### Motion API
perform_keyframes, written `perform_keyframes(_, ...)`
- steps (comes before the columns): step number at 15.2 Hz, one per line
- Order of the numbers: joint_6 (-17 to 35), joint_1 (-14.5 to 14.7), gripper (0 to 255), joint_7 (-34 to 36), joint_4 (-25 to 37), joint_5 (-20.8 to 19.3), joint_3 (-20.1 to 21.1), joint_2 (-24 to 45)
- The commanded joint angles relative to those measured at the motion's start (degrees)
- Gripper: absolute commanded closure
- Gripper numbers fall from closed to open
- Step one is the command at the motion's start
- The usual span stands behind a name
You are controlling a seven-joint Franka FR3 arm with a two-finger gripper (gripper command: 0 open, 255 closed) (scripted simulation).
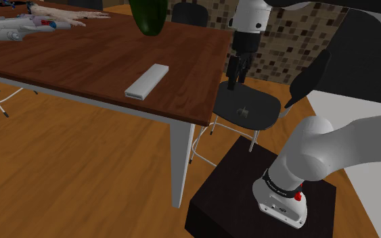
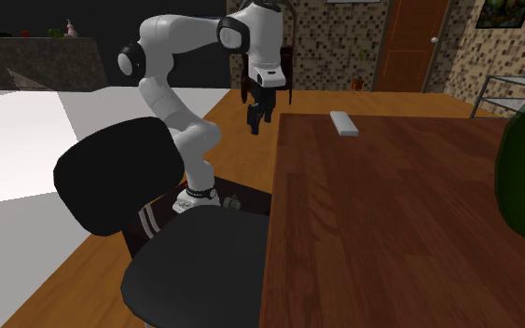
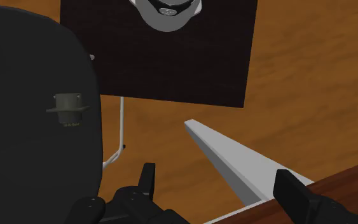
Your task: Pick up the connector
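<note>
Tool (image 1: 234,85) spread, empty; connector (image 1: 244,110) on chair (image 1: 266,105) seat.
Shoulder: I see tool hanging above chair, beside bench (image 1: 80,61). Second exterior: tool (image 2: 254,126) just off bench (image 2: 372,214) edge. Wrist: fingers (image 3: 147,179) apart, connector (image 3: 67,109) well clear of them.

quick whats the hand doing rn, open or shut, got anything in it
hand: open, fingers apart, holding nothing. The connector lies on the black chair seat, not between them.
</note>
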Motion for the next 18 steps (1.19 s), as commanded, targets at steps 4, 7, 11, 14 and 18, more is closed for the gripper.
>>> perform_keyframes(4,4.15,-2.1,0,-0.41,-4.66,-2.07,-1.81,-0.93)
perform_keyframes(7,8.44,-4.36,0,-0.79,-8.93,-4.21,-3.75,-1.41)
perform_keyframes(11,14.44,-7.61,0,-1.28,-14.0,-7.19,-6.59,-1.24)
perform_keyframes(14,19.2,-10.2,0,-1.64,-17.3,-9.5,-8.9,-0.43)
perform_keyframes(18,25.97,-13.76,0,-2.12,-20.98,-12.63,-12.26,1.72)
